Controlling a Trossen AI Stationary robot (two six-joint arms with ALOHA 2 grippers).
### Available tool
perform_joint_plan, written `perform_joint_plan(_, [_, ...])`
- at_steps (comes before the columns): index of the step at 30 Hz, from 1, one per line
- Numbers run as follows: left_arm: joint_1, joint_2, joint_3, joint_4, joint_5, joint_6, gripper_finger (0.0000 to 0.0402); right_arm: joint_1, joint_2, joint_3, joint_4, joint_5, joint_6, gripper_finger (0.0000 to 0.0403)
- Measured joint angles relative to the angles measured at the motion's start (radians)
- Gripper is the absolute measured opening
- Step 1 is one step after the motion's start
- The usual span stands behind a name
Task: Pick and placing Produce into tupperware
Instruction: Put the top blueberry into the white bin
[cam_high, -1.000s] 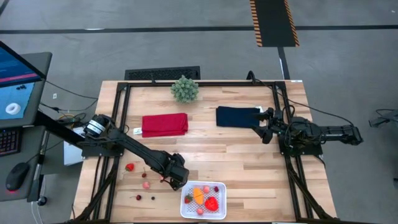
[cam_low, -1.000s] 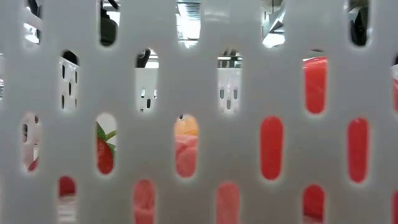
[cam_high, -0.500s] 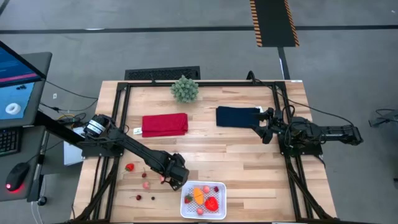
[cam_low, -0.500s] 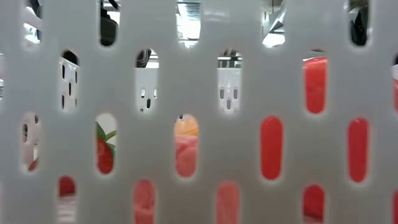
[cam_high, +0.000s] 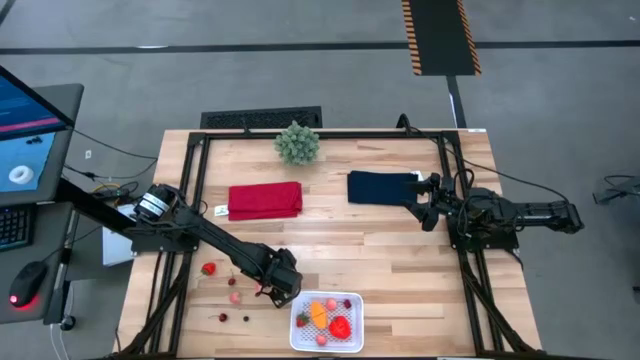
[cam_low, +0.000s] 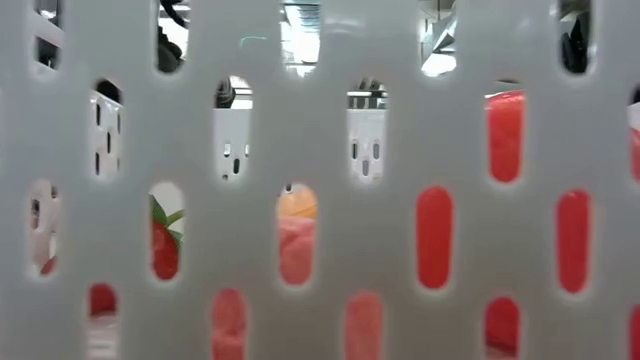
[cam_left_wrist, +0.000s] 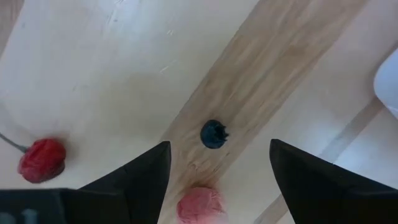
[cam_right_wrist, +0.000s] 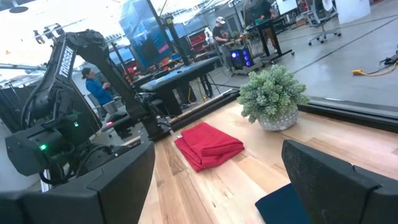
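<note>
Judging the loose Produce as tiny, light and hard, likely to roll; best pinched across the round middle. Left gripper hovering low with fingers spread and empty, pinkish piece just between the tips, dark red cherry off to one side, tupperware just beside, already holding several fruits. Right gripper parked well apart by navy cloth, fingers apart, holding nothing

The work surface is a light wooden table edged with a black metal frame, standing on a grey concrete floor marked with dark lines and a black-and-orange hazard strip. A monitor sits beside the table, and the room beyond holds desks, screens and office chairs under bright overhead light.
</note>
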Motion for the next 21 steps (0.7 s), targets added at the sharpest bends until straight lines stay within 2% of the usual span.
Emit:
perform_joint_plan(7, [-0.006,0.000,0.000,0.002,-0.010,0.058,0.0264,0.000,0.000,0.000,0.000,0.000,0.000,0.0374])
perform_joint_plan(21, [-0.020,0.000,0.000,0.001,0.007,0.277,0.0264,0.000,0.000,0.000,0.000,0.000,0.000,0.0374])
